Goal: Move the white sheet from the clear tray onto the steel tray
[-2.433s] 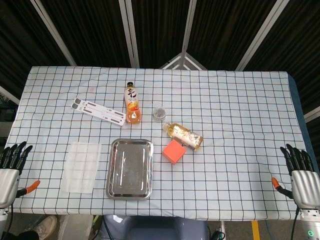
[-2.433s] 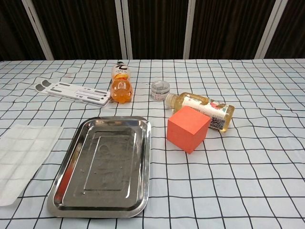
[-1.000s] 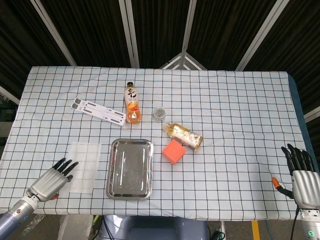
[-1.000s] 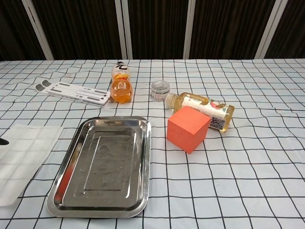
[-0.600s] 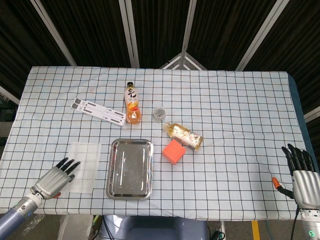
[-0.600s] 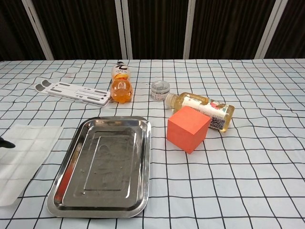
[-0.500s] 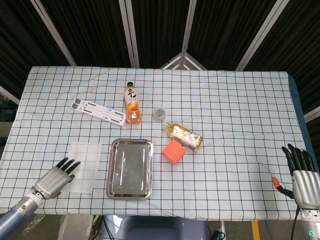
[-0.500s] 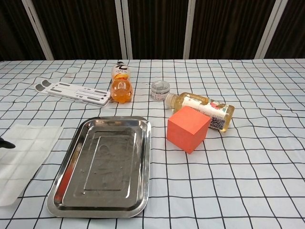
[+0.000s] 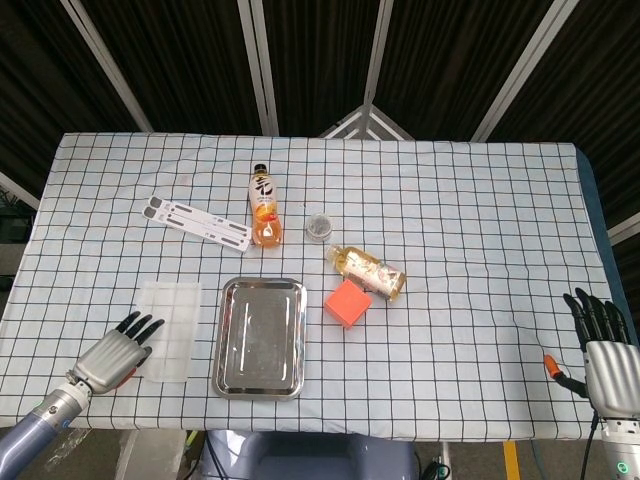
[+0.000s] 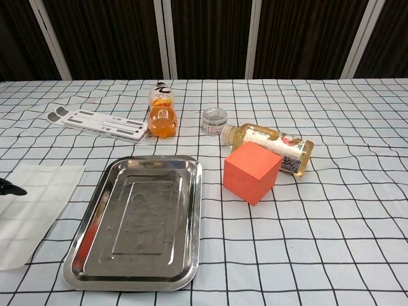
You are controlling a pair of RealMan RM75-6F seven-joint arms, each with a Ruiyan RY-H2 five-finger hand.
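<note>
Currently, the left hand (image 9: 118, 352) is down at the table at the lower left of the frame, fingers half closed and starting to pinch, its fingertips (image 9: 145, 323) reaching the left part of the pale, translucent rectangle (image 9: 168, 330). The white sheet cannot be told apart from a translucent tray in either view, nor can it be told whether it is lying in one. The rectangle's long axis is running toward the top of the frame, parallel to the steel tray (image 9: 260, 336), which is lying just beside it on the right. The task's thing is thus lying up and to the right of the left hand, and the right hand (image 9: 603, 352), spread and idle at the lower right edge, is well apart from it, so the left is the nearer.

Nothing is standing between the rectangle and the steel tray. An orange cube (image 9: 347, 302) and a lying bottle (image 9: 368, 271) are sitting right of the steel tray; a second bottle (image 9: 264, 207), a small jar (image 9: 319, 226) and a white slotted strip (image 9: 197, 221) are lying further up the tabletop (image 9: 480, 230).
</note>
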